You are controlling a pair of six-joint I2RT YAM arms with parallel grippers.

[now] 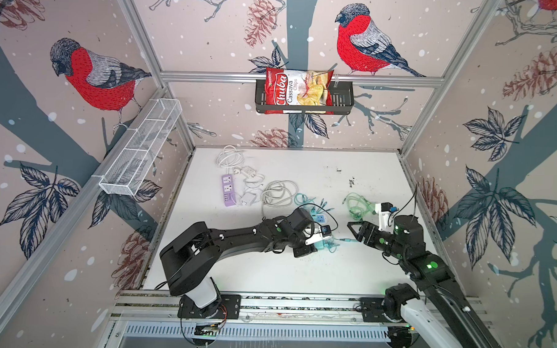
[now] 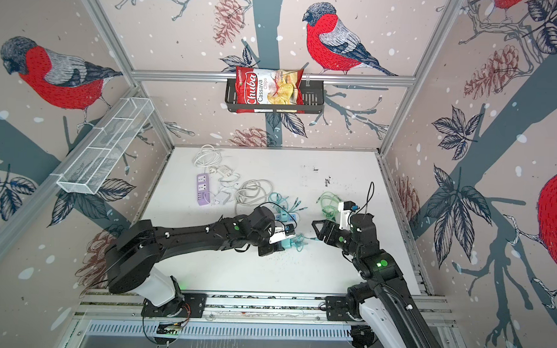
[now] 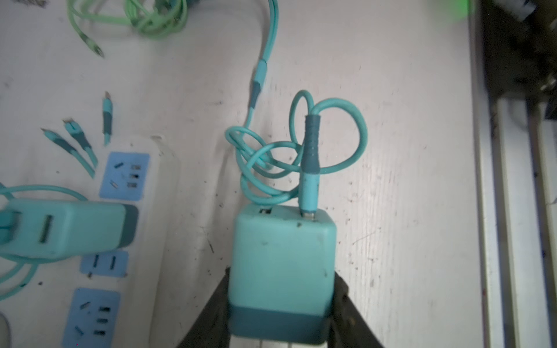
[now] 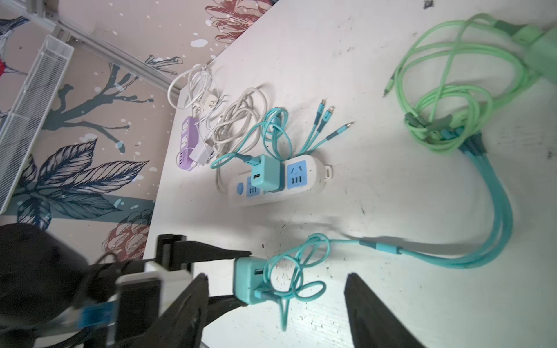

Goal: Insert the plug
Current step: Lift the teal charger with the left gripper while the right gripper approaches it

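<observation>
Near the middle of the bench (image 1: 362, 279), a little toward its front edge, we see in both top views the left hand (image 1: 316, 246) closed on a teal charger (image 1: 320, 245). Just behind it, toward the far edge, lies a white power strip (image 1: 321, 218). The right hand (image 1: 354, 233) hovers close by on the charger's other side, with its jaws apart and holding nothing. A purple power strip (image 1: 227, 190) lies near the far left corner among white cables (image 1: 278, 194).

In the left wrist view we find the charger (image 3: 281, 271) clamped between the two black fingers (image 3: 346, 307), one on each side. A teal cable (image 3: 346, 126) is plugged into one of its ports and loops loosely on the bench. Beside it, a second teal charger (image 3: 66, 229) sits plugged into the white strip (image 3: 168, 168).

In the right wrist view the held charger (image 4: 248, 278) appears between the left hand's fingers (image 4: 223, 254), apart from the white strip (image 4: 304, 180). We cannot tell whether it rests on the bench. The right hand's own fingers (image 4: 370, 313) stand wide apart and touch nothing. A green cable (image 4: 446, 99) lies coiled toward the right edge.
</observation>
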